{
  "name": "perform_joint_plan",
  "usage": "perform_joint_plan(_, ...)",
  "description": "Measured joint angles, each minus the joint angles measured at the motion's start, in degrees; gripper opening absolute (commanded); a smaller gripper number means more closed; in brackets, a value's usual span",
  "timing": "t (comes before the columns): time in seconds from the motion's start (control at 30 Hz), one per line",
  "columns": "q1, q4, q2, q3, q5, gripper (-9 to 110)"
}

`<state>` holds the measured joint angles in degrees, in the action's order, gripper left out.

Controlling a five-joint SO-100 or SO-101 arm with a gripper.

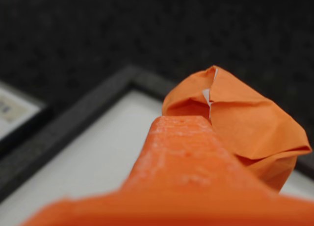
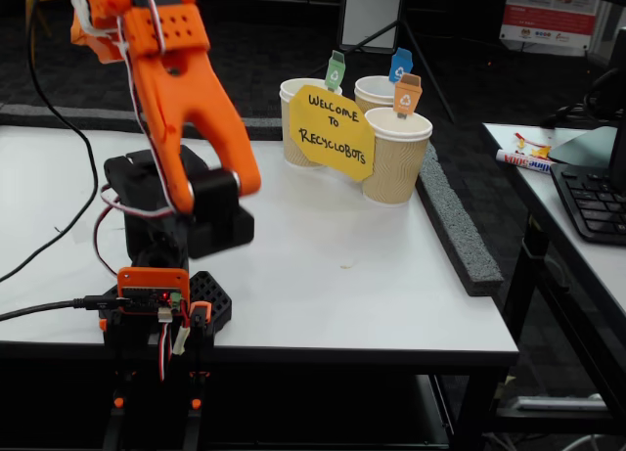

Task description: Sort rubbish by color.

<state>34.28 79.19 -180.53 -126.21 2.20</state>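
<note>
In the wrist view a crumpled orange paper wad (image 1: 245,123), a piece of the rubbish, sits at the tip of my orange finger (image 1: 181,147). My gripper (image 1: 210,119) is shut on it, and the second finger is hidden. In the fixed view the arm is raised high at the top left. There the gripper (image 2: 90,21) is partly cut off by the frame's edge, with the orange wad (image 2: 84,38) at its left. Three paper cups stand at the back of the table, tagged green (image 2: 293,118), blue (image 2: 375,87) and orange (image 2: 396,157).
A yellow welcome sign (image 2: 331,130) leans on the cups. The arm's base (image 2: 161,304) and cables (image 2: 49,246) sit at the front left. A black foam strip (image 2: 455,226) lines the table's right edge. Beyond it, a second table holds a keyboard (image 2: 592,202) and a marker (image 2: 523,160).
</note>
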Motion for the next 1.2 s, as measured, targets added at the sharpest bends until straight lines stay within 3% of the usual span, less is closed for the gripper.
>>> perform_joint_plan(0.63, -5.1, 5.4, -8.4, 0.0, 0.0, 0)
perform_joint_plan(0.9, -17.1, 5.4, -7.6, 0.0, 0.0, 0)
perform_joint_plan(1.2, -39.5, 4.4, -5.8, 0.0, 0.0, 0)
